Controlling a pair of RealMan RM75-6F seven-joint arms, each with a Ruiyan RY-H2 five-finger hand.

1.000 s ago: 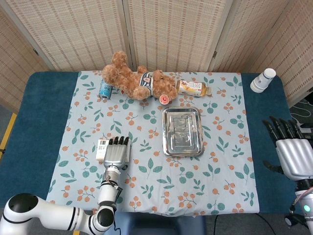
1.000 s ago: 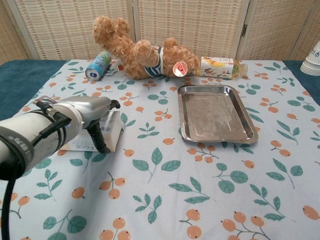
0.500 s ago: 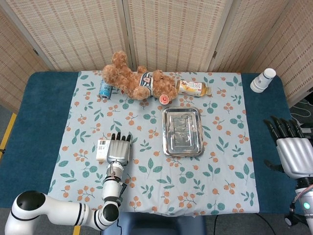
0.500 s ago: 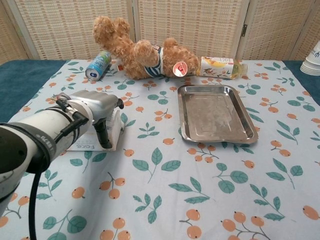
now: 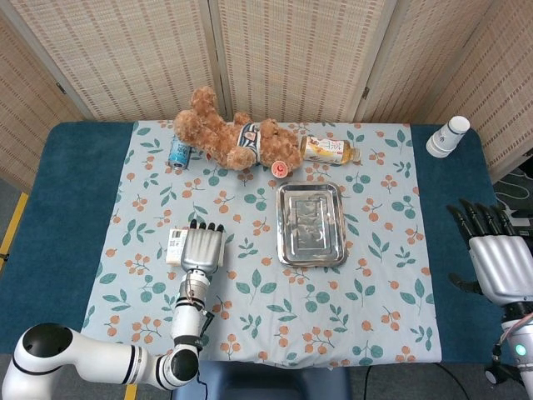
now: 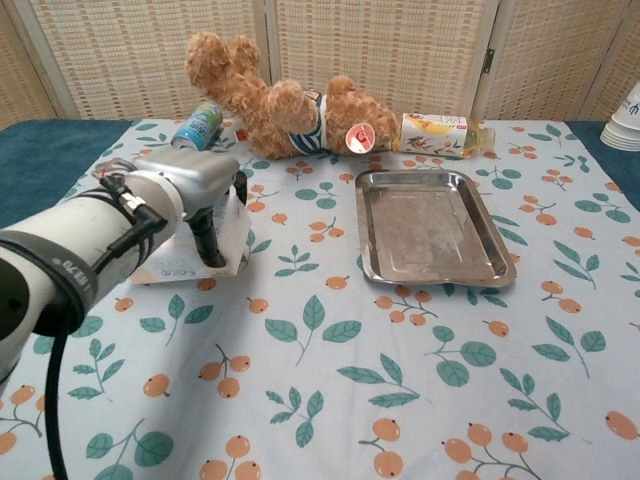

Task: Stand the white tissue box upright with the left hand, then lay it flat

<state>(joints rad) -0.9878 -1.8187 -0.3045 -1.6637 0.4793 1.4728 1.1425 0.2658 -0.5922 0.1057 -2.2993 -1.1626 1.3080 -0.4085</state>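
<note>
Tissue box (image 6: 228,232), white, is tilting up on its edge, the left hand (image 5: 202,247) grasping it with its thumb (image 6: 208,243) on the near side.

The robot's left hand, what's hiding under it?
The tissue box lies under the left hand. Only its ends and near side show; its top is covered, and I cannot tell how the fingers grip it.

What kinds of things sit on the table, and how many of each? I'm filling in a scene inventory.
Tissue box: 1
Teddy bear: 1
Can: 1
Bottle: 1
Metal tray: 1
Paper cup stack: 1
Total: 6
</note>
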